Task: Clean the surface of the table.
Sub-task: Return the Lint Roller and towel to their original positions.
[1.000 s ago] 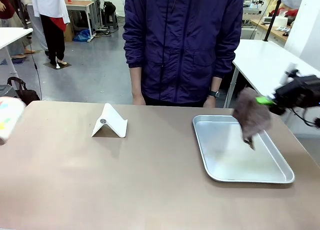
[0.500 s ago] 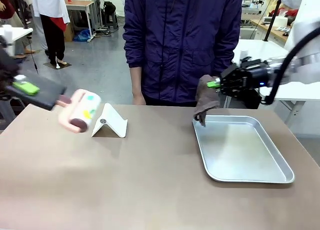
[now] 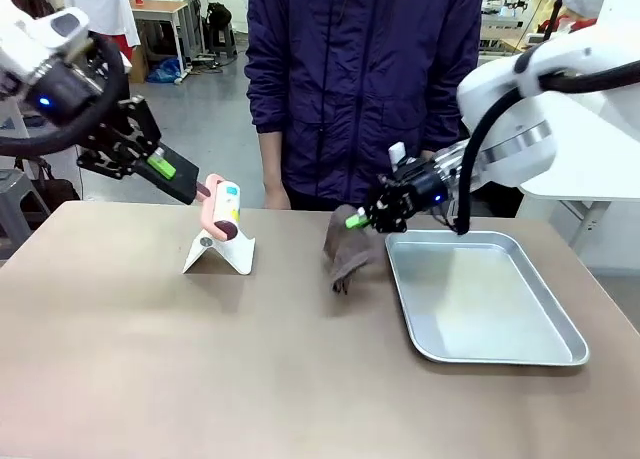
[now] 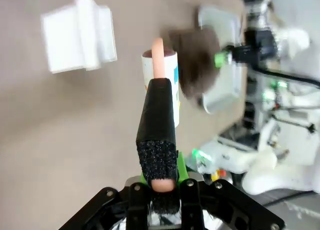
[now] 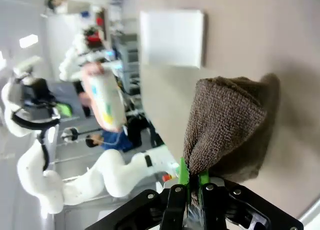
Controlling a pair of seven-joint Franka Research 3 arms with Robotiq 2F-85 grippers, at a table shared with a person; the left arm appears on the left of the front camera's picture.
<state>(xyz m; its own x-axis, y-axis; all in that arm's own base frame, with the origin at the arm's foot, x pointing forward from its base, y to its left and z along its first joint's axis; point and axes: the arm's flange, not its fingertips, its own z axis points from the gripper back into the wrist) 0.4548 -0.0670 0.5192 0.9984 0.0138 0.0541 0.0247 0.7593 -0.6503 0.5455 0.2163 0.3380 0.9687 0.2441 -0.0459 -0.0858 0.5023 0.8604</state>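
1. The table (image 3: pixel 300 379) fills the lower part of the front view, tan and bare in the middle.
2. Left gripper (image 3: pixel 196 188), upper left, is clamped tight on the pink handle of a lint roller (image 3: pixel 222 209) above a white folded stand (image 3: pixel 220 245).
3. Right gripper (image 3: pixel 358 219), centre frame, pinches a brown cloth (image 3: pixel 346 255) hanging to the tabletop, just left of the metal tray (image 3: pixel 480 351).
4. A person (image 3: pixel 365 89) stands at the far edge.

Bright, even overhead light; soft shadows lie beneath the tray (image 3: pixel 560 351) on the worktop (image 3: pixel 200 359). Both wrist views are motion-blurred and bowed at the edges.
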